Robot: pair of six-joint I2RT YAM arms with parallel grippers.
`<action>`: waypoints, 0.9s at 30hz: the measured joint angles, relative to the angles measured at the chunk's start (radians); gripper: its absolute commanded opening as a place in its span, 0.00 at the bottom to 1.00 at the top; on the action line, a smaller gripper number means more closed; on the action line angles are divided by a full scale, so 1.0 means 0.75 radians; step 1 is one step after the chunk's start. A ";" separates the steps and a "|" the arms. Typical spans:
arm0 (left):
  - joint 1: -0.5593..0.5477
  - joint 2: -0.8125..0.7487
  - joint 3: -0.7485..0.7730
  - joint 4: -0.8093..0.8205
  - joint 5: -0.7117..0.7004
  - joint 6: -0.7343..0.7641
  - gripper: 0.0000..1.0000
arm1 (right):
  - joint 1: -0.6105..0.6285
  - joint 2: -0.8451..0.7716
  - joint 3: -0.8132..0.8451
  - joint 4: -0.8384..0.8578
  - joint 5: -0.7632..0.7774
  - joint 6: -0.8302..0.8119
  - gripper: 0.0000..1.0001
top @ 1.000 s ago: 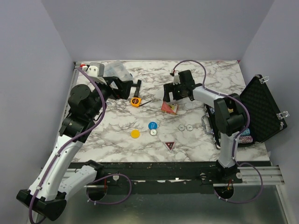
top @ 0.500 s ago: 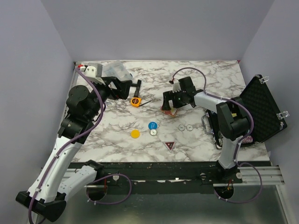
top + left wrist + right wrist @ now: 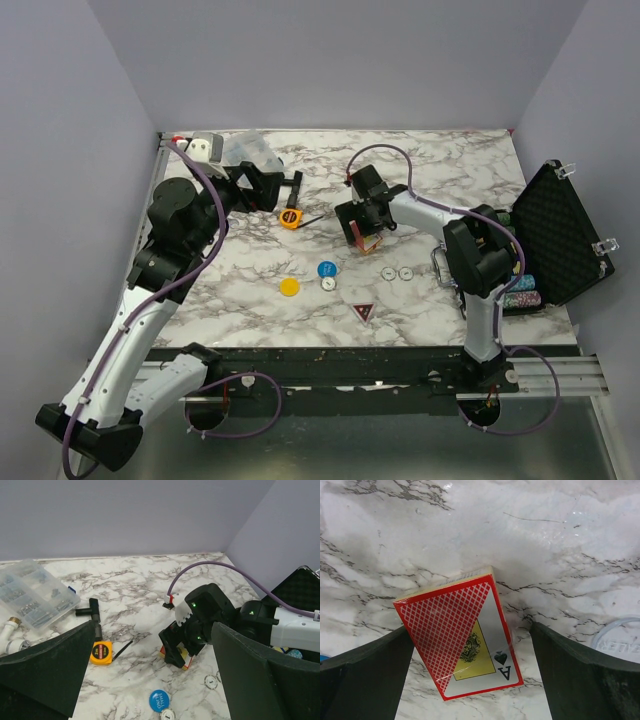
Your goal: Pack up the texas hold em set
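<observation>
While right arm [image 3: 430, 208] extends forward, claw [image 3: 475, 672] straddles red card box [image 3: 460, 635]

Marble table strewn with poker pieces and a few tools

The table [image 3: 440, 160] carries a clear box [image 3: 250, 150] at its far left corner, with a black T-piece [image 3: 290, 186] and an orange tape [image 3: 291, 217] just nearer. A red card box [image 3: 364, 236] sits tilted near the middle. Closer in lie a yellow disc [image 3: 289, 287], a blue disc [image 3: 327, 269] with a small white disc [image 3: 329, 284] just beside it, a white pair [image 3: 388, 272] to their right, and a red triangle [image 3: 364, 312] nearest the edge. An open black case [image 3: 560, 235] stands at the right edge
</observation>
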 measured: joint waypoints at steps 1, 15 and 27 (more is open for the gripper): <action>0.000 0.003 0.000 -0.004 0.000 -0.001 0.98 | 0.004 0.009 0.013 -0.018 0.015 -0.007 0.95; 0.000 0.020 0.000 -0.015 0.001 -0.010 0.98 | 0.037 0.060 0.111 -0.125 0.010 -0.090 0.88; 0.000 0.035 0.021 -0.033 0.001 -0.014 0.99 | 0.040 0.060 0.111 -0.128 -0.012 -0.140 0.70</action>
